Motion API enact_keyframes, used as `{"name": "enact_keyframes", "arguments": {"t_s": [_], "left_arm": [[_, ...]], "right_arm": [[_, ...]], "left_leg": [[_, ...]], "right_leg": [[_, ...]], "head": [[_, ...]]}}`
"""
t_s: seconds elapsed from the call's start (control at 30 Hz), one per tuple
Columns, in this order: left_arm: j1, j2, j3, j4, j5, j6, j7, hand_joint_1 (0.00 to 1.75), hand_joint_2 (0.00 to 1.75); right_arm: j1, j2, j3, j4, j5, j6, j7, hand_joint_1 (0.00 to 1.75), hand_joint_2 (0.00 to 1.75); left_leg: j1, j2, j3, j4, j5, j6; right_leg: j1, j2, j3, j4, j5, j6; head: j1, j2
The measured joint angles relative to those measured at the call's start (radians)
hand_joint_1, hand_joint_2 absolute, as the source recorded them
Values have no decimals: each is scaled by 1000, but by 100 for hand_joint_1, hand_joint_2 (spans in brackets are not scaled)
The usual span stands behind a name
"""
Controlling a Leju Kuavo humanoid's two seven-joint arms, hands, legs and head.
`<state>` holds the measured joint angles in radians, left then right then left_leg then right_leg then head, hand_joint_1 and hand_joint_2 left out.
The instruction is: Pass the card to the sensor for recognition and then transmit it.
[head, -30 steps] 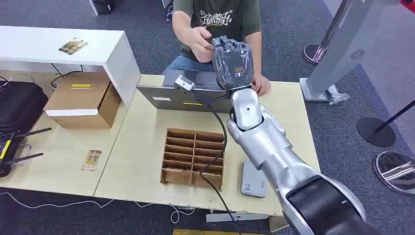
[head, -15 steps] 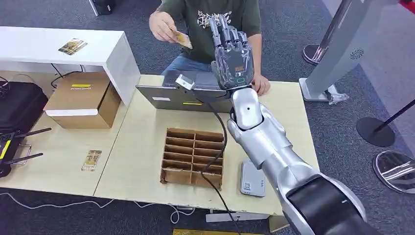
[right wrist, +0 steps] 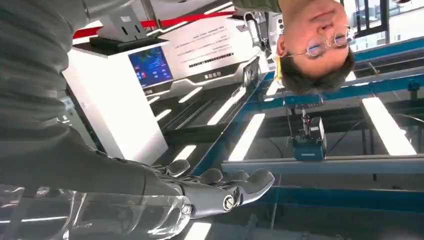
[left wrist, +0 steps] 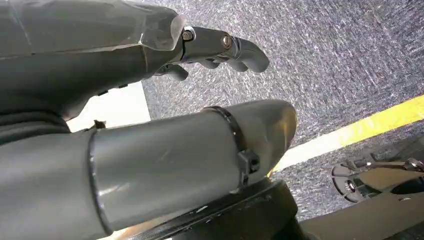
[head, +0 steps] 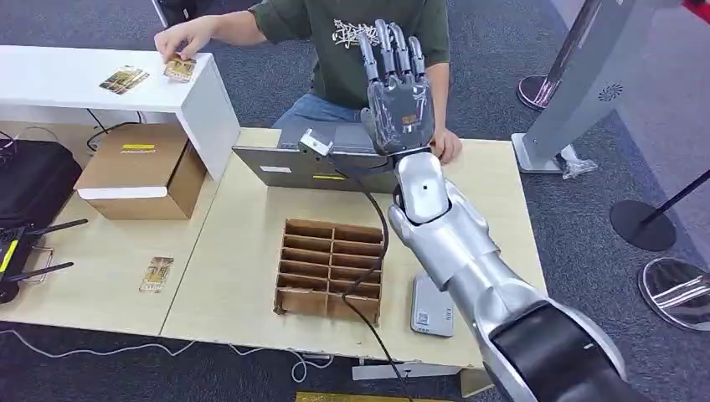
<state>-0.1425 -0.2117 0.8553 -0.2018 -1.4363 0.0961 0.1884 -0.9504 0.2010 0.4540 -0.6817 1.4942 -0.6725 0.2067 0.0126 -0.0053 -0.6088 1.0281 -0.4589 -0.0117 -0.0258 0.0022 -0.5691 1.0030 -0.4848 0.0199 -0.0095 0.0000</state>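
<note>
Card under the person's hand, down on the white shelf at far left, just right of a second card lying flat there. Well apart from both robot hands.

Right hand raised above the far edge of the table, fingers stretched straight and slightly apart, palm empty, in front of the person's dark green shirt. Same hand seen from the wrist: fingers extended, nothing between them. Silver right arm running from near right up across the table.

Left hand hanging over grey carpet with a yellow line; fingers bent loosely with nothing in them, apart from the thumb.

Camera, small and grey, mounted on the right wrist above the grey laptop, black cable trailing toward the near edge. Cardboard divider tray in the table's middle, touched by that cable. Grey box near right of the tray, partly behind the arm. Third card lying on the near left of the table. Brown carton at left, beneath the shelf. Black bag at far left.
</note>
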Motion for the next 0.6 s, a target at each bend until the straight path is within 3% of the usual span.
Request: {"name": "enact_keyframes", "arguments": {"t_s": [0.6], "left_arm": [[17, 1, 0, 0, 5, 31, -5, 0, 0]], "right_arm": [[176, -53, -108, -251, 0, 0, -47, 0, 175]], "left_leg": [[0, 0, 0, 0, 0, 0]], "right_leg": [[0, 0, 0, 0, 0, 0]], "head": [[0, 0]]}}
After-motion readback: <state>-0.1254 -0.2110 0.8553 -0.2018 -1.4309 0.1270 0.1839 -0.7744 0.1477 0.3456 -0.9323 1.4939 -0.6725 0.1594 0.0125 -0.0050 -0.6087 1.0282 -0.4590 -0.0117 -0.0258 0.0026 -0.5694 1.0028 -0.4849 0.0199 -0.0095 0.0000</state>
